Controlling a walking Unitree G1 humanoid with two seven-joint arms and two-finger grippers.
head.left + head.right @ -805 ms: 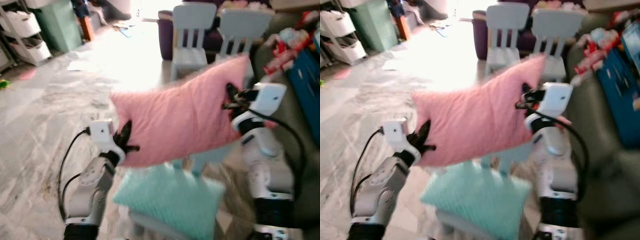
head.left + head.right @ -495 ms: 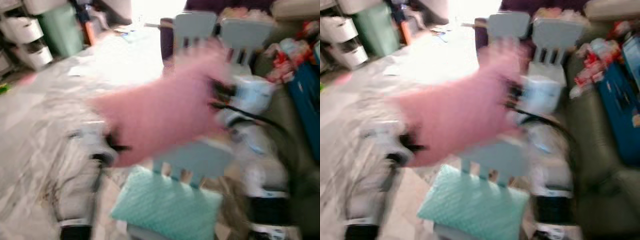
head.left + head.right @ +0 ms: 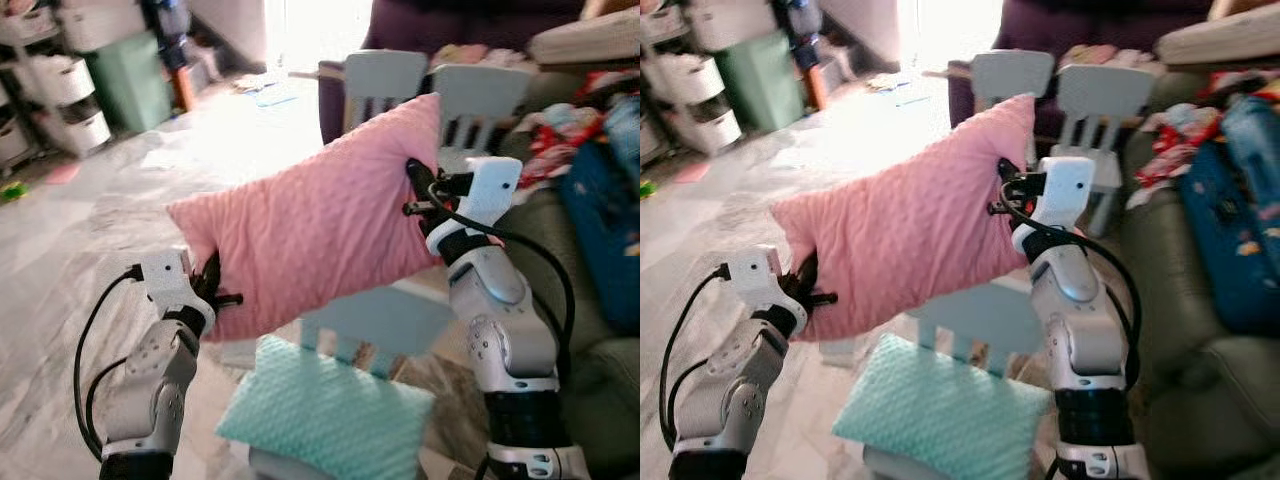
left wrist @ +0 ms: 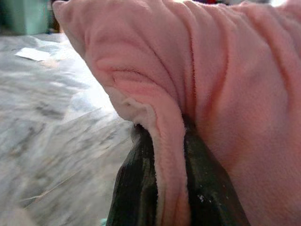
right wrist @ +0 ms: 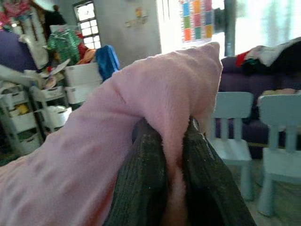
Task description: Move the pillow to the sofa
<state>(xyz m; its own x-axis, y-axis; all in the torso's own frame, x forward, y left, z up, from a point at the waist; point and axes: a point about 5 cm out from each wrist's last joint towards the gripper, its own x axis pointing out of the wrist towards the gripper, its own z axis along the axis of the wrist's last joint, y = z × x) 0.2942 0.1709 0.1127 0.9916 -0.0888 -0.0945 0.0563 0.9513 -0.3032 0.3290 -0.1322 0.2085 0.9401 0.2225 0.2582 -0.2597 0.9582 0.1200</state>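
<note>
pink pillow [image 3: 318, 215] pinched between left gripper [image 3: 212, 290] and right gripper [image 3: 415, 190]

Home: sofa [image 3: 1200, 330], children's chairs [image 3: 385, 85]

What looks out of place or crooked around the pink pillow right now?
The pink pillow hangs tilted, its right end higher, pinched at each edge by the left claw and right claw. Below it, a green pillow lies on a small chair rather than the sofa.
</note>
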